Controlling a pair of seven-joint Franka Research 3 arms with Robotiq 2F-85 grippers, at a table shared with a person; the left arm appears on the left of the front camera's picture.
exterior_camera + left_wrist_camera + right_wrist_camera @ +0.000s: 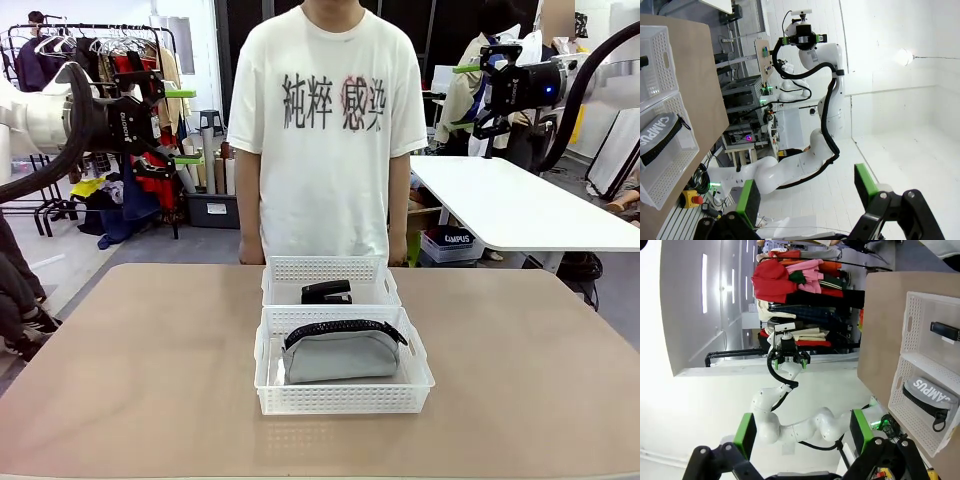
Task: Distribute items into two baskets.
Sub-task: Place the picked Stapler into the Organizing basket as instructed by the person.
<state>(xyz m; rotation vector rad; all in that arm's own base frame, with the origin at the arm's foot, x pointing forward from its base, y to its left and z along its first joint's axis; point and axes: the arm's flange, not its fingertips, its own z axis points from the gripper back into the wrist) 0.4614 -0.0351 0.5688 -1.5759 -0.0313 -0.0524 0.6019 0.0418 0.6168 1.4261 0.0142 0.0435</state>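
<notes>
The left gripper [172,126] hangs high at about ten o'clock in the front view, well above the table [120,380], its green-padded fingers spread wide with nothing between them. The right gripper [470,96] hangs at about one o'clock, equally high, jaws just as wide and equally empty. Both are well apart from everything on the table. In the left wrist view the left gripper's own fingers [747,199] rise from six o'clock with open air between them; likewise in the right wrist view, where the right gripper's fingers [745,434] stand wide apart.

A person [325,130] in a white printed shirt stands at twelve o'clock behind the table's far edge, arms down at the sides.

The larger basket [342,398] sits at the table's centre, toward six o'clock from both grippers. Touching its far wall, toward twelve o'clock, is the smaller basket [330,270].

The grey pencil pouch [340,352] lies in the larger basket, its black zipper running along the top; in the wrist views it shows white "CAMPUS" lettering.

The black stapler [327,292] lies in the smaller basket, near that basket's middle, at twelve o'clock from the pouch.

In the left wrist view both baskets lie at nine o'clock from the left gripper; in the right wrist view they lie at three o'clock from the right gripper.
</notes>
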